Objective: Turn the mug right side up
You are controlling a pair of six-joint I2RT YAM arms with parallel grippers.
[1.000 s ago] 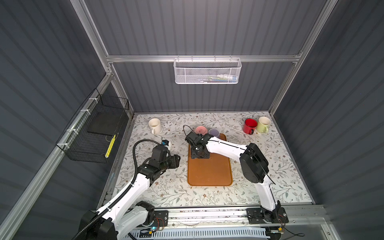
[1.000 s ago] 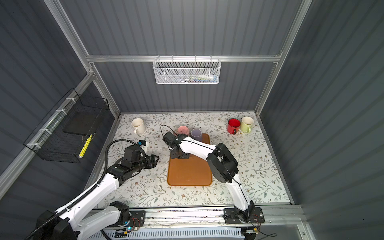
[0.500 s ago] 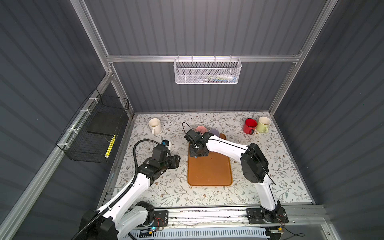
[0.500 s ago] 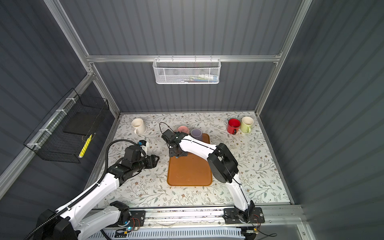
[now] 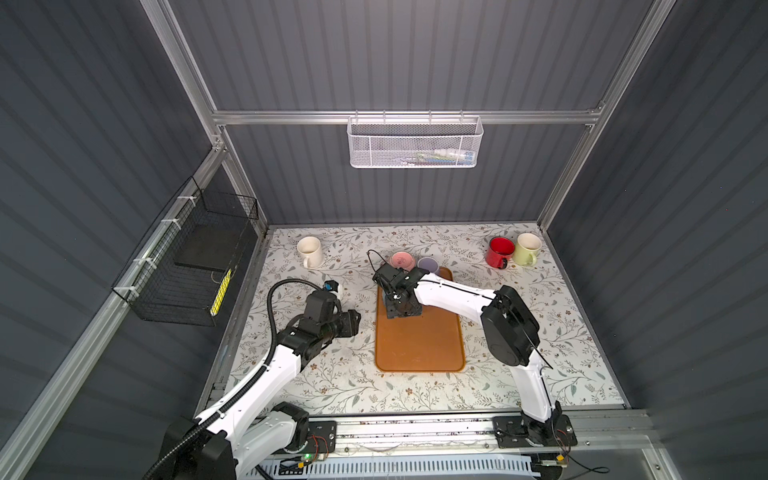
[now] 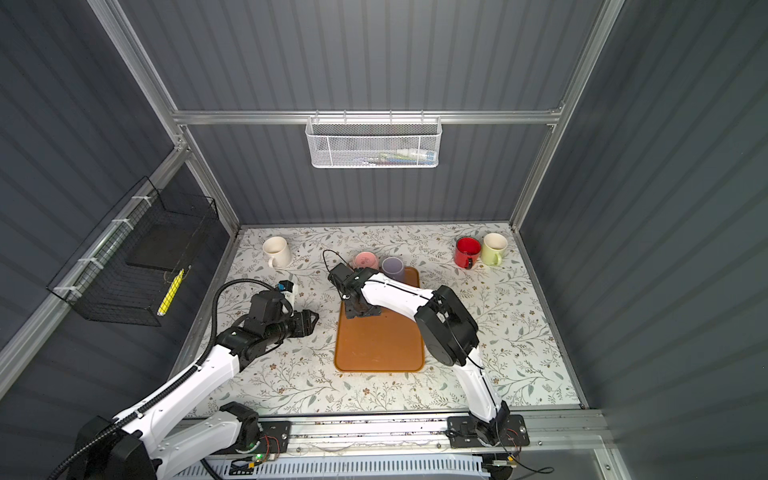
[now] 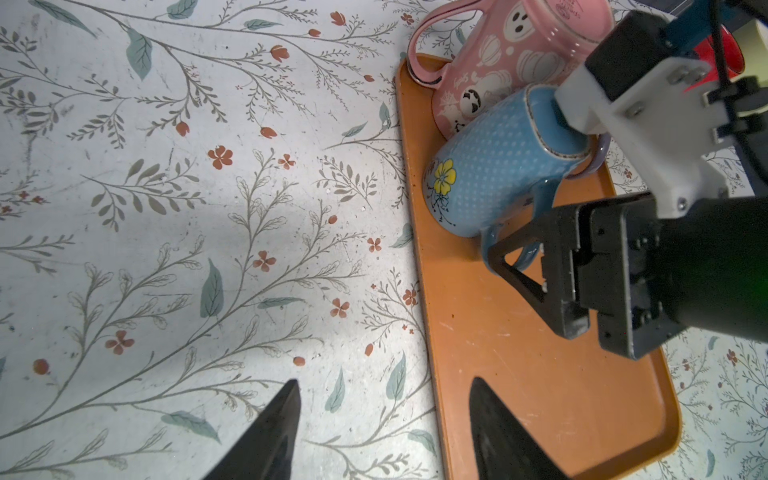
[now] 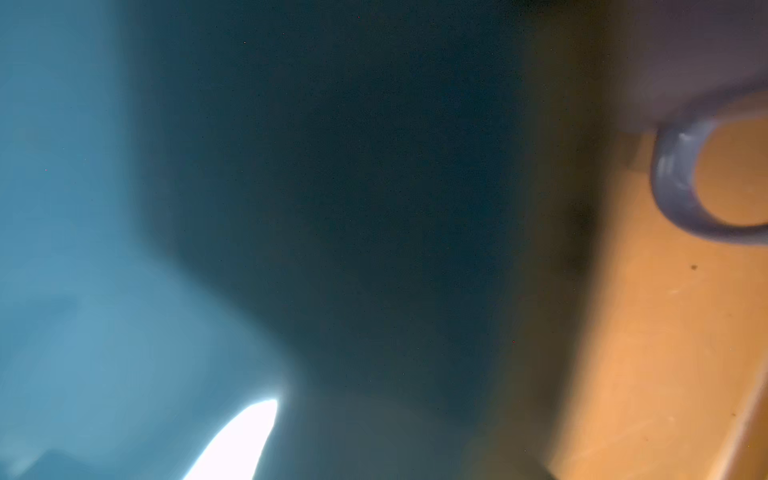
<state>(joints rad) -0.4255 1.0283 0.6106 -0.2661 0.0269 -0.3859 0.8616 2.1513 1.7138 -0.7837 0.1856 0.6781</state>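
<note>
On the far end of the orange tray (image 7: 540, 395), near its left corner, the blue dotted mug (image 7: 490, 166) stands upside down on its rim, handle toward me, its body against the pink mug (image 7: 519, 50) behind it. From where I stand, the right gripper (image 5: 400, 306) is right down on it: one black finger (image 7: 559, 270) sits outside the wall by the handle, while the other is hidden, so I cannot tell whether the jaws have actually closed on the mug. A purple mug (image 5: 428, 264) stands just beside, at the tray's far edge. The left gripper (image 7: 385, 382) hovers low over the flowered surface (image 7: 166, 208) beside the tray, its jaws parted and holding nothing. Well apart, along the back, are a cream mug (image 5: 309, 249), a red mug (image 5: 498, 251) and a pale yellow mug (image 5: 528, 248).
</note>
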